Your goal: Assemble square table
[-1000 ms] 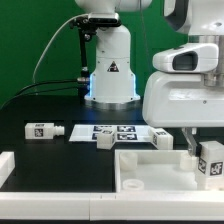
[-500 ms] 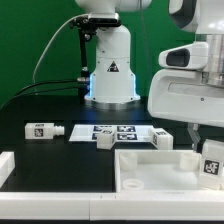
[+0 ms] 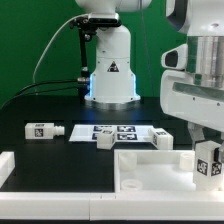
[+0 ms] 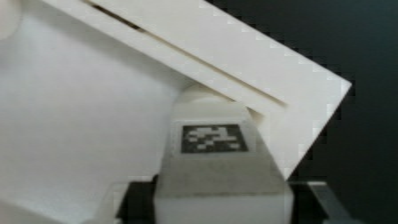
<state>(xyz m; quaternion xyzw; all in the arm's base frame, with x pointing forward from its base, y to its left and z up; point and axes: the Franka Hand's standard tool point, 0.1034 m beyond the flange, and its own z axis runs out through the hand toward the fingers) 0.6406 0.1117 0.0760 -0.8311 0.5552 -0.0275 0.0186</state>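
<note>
Exterior view: leg (image 3: 207, 162) in end effector (image 3: 205, 141) still at the view's right

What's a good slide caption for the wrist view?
Tagged white leg, held in the gripper, at a corner of the tabletop.

leg (image 4: 217, 165): we see a white block, its tag (image 4: 214, 139) facing us.
jaws: we see one pressed to each side of the leg.
top (image 4: 71, 110): its corner, with a raised rim (image 4: 222, 62), lies behind the leg.
surface (image 4: 365, 40): black beyond the rim.
</note>
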